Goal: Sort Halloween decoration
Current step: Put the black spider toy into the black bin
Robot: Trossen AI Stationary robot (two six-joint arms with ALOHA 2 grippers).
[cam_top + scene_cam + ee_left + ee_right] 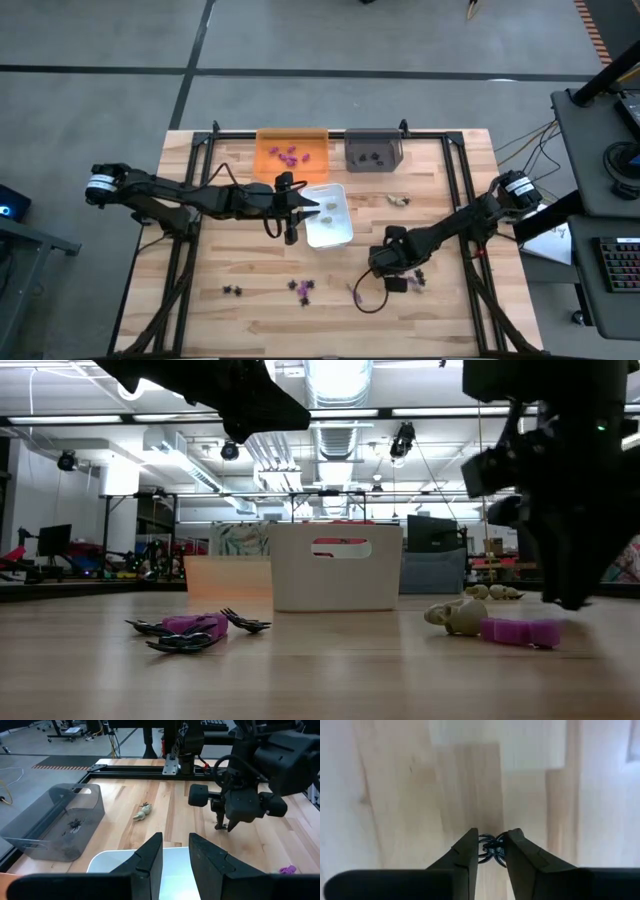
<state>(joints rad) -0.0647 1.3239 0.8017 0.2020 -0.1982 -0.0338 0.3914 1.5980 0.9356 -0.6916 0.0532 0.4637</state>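
Observation:
The Halloween decoration is tiny toy pieces. Purple ones lie in the orange tray (292, 152), black ones in the grey tray (373, 152) and pale ones in the white tray (328, 215). Loose black (235, 290), purple (300, 288) and pale (398, 200) pieces lie on the table. My right gripper (400, 282) (491, 840) stands near the table's front right, closing around a black spider (491, 851). My left gripper (312, 207) (175, 842) hovers over the white tray (175, 865), open, with nothing between its fingers. The black spider lies between my right gripper's two fingertips, its body not yet pinched. The fingers come from above, pointing steeply down. The spider sits at the table's surface (220, 826); whether it is clear of the wood I cannot tell.
The three trays stand in the far middle of the table. A purple piece (355, 292) lies just left of my right gripper. A black metal frame (330, 133) runs along the table's far and side edges. Bare wood lies at the near left.

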